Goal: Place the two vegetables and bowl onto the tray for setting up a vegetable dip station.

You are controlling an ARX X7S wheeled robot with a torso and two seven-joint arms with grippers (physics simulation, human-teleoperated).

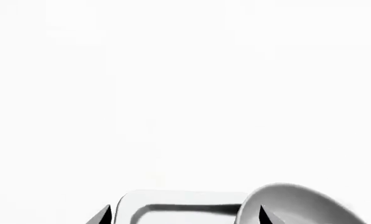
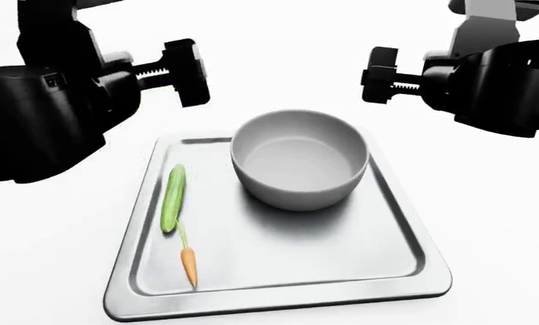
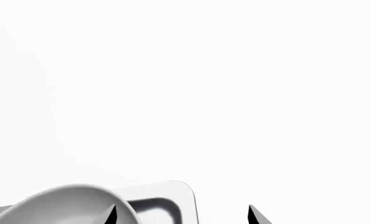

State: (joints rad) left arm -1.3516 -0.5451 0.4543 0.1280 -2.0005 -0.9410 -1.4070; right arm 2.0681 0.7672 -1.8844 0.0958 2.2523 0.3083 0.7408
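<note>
The silver-grey tray (image 2: 405,237) lies in the middle of the head view. The grey bowl (image 2: 299,162) stands upright on its far part. The green cucumber (image 2: 173,198) and the small orange carrot (image 2: 189,266) lie on the tray's left side, the carrot nearer to me. My left gripper (image 2: 186,73) hangs open and empty above the tray's far left. My right gripper (image 2: 380,74) hangs open and empty above the far right. The left wrist view shows the left gripper (image 1: 184,218), a tray corner (image 1: 173,205) and the bowl's rim (image 1: 304,203). The right wrist view shows the right gripper (image 3: 182,217), the bowl (image 3: 67,203) and a tray corner (image 3: 167,196).
The tray rests on a plain white surface (image 2: 486,196) that runs all round it. No other objects show.
</note>
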